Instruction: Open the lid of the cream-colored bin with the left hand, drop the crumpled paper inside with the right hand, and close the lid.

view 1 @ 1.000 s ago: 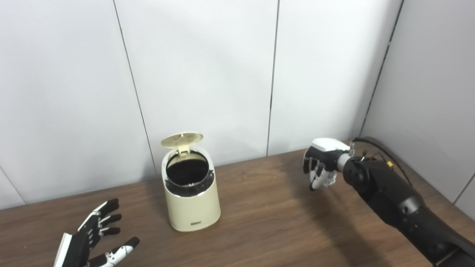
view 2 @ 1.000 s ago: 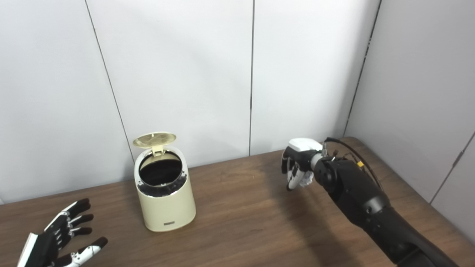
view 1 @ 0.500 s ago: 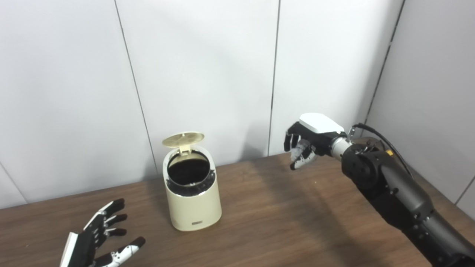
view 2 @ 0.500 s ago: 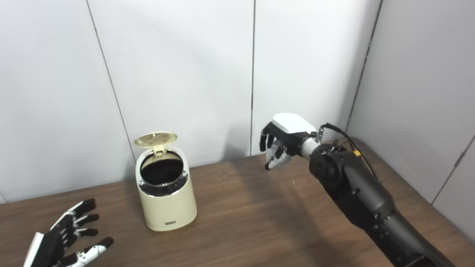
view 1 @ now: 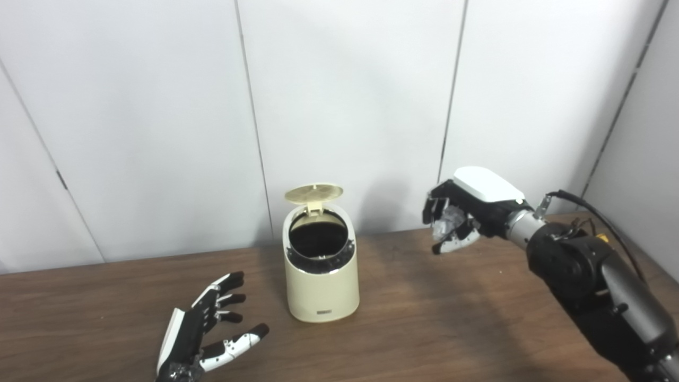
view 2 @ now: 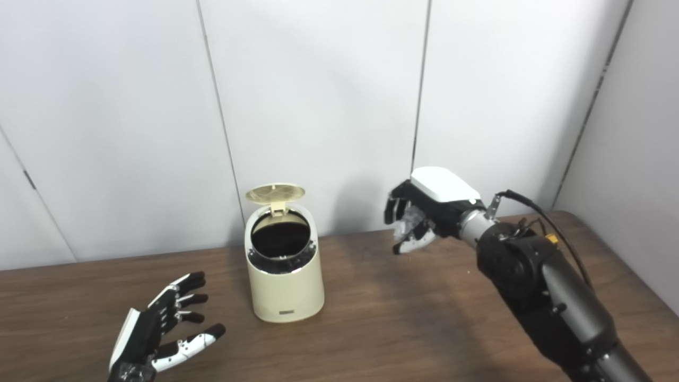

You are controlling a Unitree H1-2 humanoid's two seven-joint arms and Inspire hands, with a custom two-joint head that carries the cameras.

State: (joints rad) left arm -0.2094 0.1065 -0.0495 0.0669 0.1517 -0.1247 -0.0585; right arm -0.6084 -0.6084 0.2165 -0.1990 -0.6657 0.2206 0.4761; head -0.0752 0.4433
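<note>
On the brown counter (view 1: 424, 329) stands the cream bin (view 1: 320, 276), w/ its lid (view 1: 313, 193) flipped up at the back (dark inside). Up in the air, right of the bin & apart from it, the right hand (view 1: 460, 217) is curled tight on the crumpled paper (view 1: 450, 218). The left hand (view 1: 204, 331) sits low by the bin, fingers spread, holding nothing.

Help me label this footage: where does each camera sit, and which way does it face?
Left eye view: on the head, looking down and forward at the table; both arms rise from the bottom edge.
Right eye view: beside it, a little to the right, facing the same way.
Shared: open left hand, cream-colored bin with lid up, right hand shut on the crumpled paper.
</note>
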